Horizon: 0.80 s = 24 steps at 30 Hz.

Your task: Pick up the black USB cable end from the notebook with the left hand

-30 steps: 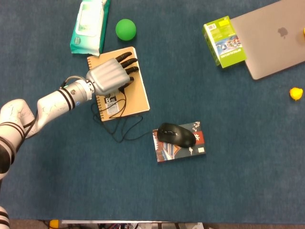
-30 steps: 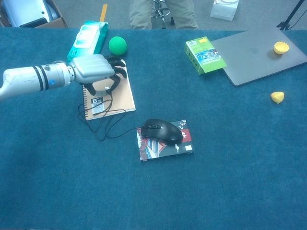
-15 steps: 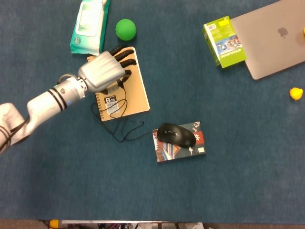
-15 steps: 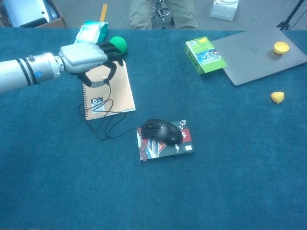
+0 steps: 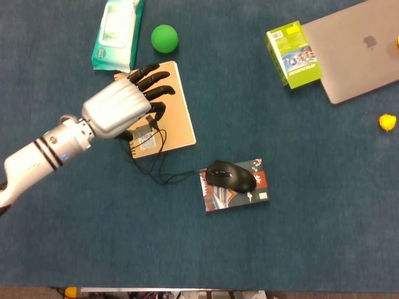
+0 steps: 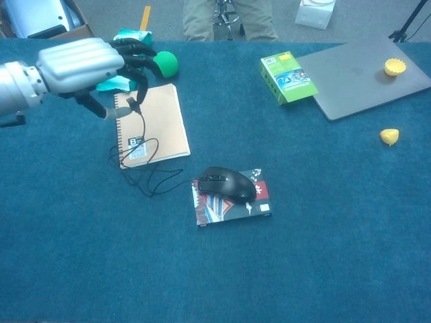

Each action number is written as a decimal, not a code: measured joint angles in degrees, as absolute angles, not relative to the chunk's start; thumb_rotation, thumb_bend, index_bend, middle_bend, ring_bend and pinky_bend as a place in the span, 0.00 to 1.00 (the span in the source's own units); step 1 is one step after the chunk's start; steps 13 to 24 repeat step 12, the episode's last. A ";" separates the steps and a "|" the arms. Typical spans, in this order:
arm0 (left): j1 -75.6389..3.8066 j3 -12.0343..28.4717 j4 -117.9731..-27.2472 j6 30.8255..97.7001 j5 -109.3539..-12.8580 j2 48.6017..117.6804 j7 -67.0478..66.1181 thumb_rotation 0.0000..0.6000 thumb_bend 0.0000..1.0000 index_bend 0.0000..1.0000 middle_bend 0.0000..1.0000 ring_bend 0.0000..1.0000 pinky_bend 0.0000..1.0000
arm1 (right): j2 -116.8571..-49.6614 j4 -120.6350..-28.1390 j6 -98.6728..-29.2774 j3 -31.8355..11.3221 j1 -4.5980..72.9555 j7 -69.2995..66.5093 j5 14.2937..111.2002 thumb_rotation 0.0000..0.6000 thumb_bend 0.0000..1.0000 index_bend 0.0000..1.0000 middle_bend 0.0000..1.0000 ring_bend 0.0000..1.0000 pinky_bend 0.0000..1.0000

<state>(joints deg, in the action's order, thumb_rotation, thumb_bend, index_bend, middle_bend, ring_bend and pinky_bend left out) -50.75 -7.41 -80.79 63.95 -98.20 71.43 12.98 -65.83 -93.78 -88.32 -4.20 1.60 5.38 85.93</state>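
Note:
My left hand [image 5: 118,109] hangs raised above the left part of the tan spiral notebook [image 5: 174,115], and the chest view shows the left hand [image 6: 81,64] well clear of the notebook [image 6: 161,124]. It pinches the black USB cable end [image 6: 130,103] between thumb and a finger, the other fingers spread. From the USB cable end [image 5: 153,125] the thin black cable [image 5: 163,175] drops over the notebook's label, loops on the cloth and runs to the black mouse [image 5: 229,175]. The right hand is out of sight.
The mouse [image 6: 225,183] sits on a small red-patterned book [image 6: 232,210]. A green ball [image 5: 164,38] and a teal wipes pack [image 5: 117,31] lie beyond the notebook. At the far right are a green box [image 5: 293,54], a grey laptop [image 5: 355,47] and a yellow toy [image 5: 387,121].
The left hand has risen off the notebook with the USB end pinched in it, drawing the cable up and pulling its loops tighter.

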 measured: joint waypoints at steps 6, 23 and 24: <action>-50.00 -6.36 -88.82 64.52 -98.44 66.46 10.89 1.00 0.37 0.51 0.20 0.04 0.02 | -66.10 -93.11 -88.16 -4.04 1.63 4.48 86.10 1.00 0.41 0.57 0.47 0.38 0.45; -49.61 -5.36 -93.25 63.66 -98.98 64.03 9.18 1.00 0.37 0.51 0.20 0.05 0.02 | -66.17 -92.37 -88.09 -4.07 1.59 3.61 85.97 1.00 0.41 0.57 0.47 0.38 0.45; -49.61 -5.36 -93.25 63.66 -98.98 64.03 9.18 1.00 0.37 0.51 0.20 0.05 0.02 | -66.17 -92.37 -88.09 -4.07 1.59 3.61 85.97 1.00 0.41 0.57 0.47 0.38 0.45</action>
